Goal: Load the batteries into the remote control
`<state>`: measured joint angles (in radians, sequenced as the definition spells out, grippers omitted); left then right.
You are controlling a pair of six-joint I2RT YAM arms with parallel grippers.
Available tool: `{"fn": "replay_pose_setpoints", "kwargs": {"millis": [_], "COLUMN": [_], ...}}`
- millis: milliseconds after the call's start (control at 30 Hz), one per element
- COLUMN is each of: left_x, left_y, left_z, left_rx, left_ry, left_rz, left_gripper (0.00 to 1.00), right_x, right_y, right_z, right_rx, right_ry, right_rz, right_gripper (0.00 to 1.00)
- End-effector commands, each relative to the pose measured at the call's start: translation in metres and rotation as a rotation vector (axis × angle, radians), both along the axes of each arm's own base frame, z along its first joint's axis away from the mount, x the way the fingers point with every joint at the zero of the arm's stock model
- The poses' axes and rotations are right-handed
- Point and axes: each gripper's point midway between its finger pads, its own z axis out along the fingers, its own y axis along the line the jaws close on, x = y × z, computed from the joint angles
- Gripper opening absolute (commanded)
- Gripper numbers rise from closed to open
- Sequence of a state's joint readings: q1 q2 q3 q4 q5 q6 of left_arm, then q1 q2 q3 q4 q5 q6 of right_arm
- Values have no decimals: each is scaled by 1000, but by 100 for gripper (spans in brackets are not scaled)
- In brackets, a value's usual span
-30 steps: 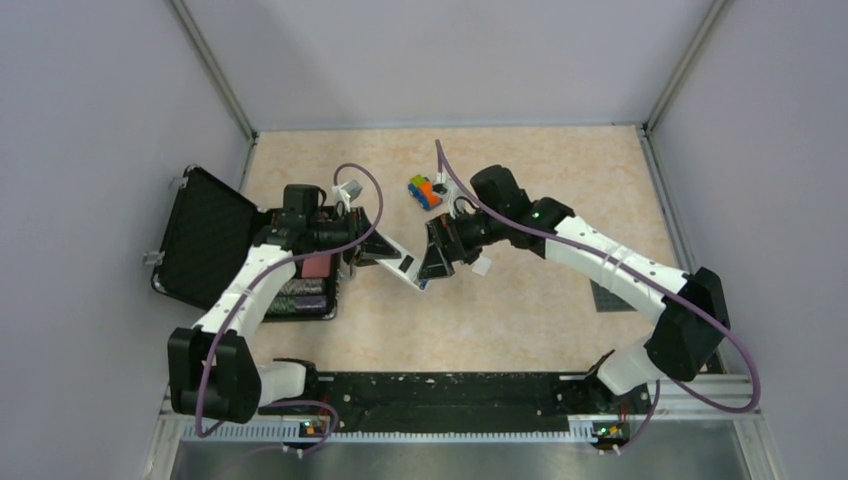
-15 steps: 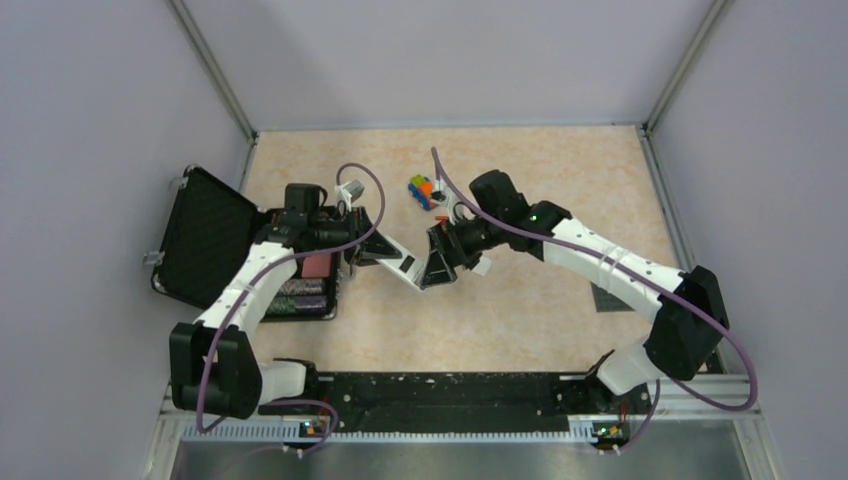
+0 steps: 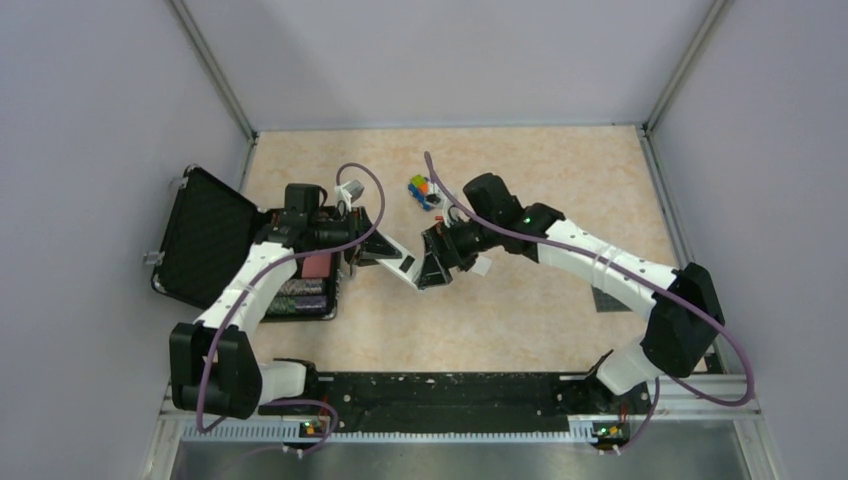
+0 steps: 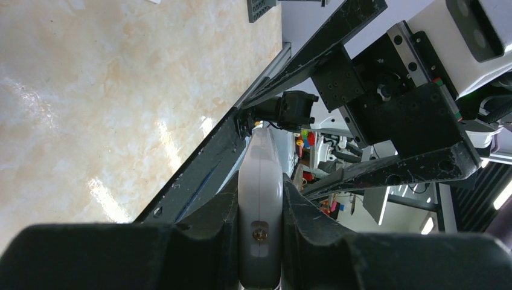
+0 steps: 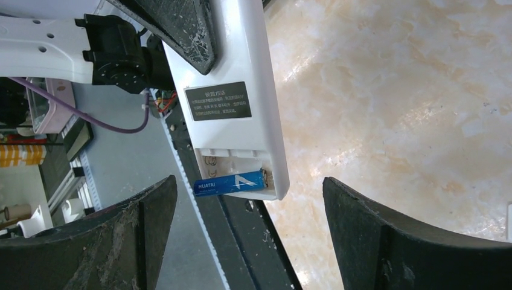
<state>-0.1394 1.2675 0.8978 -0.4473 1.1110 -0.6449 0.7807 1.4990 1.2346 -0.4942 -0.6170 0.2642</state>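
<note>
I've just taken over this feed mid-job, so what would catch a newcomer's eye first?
The white remote control, held off the table in the left gripper, its battery compartment open. A blue battery lies in that compartment, the slot beside it looking empty, and the right gripper stands open around that end.

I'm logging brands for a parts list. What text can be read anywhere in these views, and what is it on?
"HUATAI", with a white arrowhead mark beside it: on the blue battery at the open compartment of the remote control.
Dark label on the remote's white back: lines of Chinese characters, too small to read.
Nothing else is legible.
</note>
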Motion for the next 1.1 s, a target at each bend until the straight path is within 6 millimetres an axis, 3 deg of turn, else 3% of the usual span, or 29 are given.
{"fn": "replay_pose_setpoints", "kwargs": {"millis": [0,500,867,1067], "left_x": [5,5,3,2], "left_y": [-3,-3,-3,-3], "left_z": [16,13,11,13], "left_rx": [-30,-28,-26,-31], "left_ry": [-68,-59,-54,-61], "left_rz": [-25,-23,-21,-26], "left_gripper": [0,0,0,0], "right_x": [-1,-2,-2,-3], "right_y": [10,13,17,19], "right_z": [3,3,7,2], "right_rx": [19,25,43,37], "right_ry": [-48,-38,-23,14], "right_rz": [21,31,25,16], "right_gripper": [88,73,50,45]}}
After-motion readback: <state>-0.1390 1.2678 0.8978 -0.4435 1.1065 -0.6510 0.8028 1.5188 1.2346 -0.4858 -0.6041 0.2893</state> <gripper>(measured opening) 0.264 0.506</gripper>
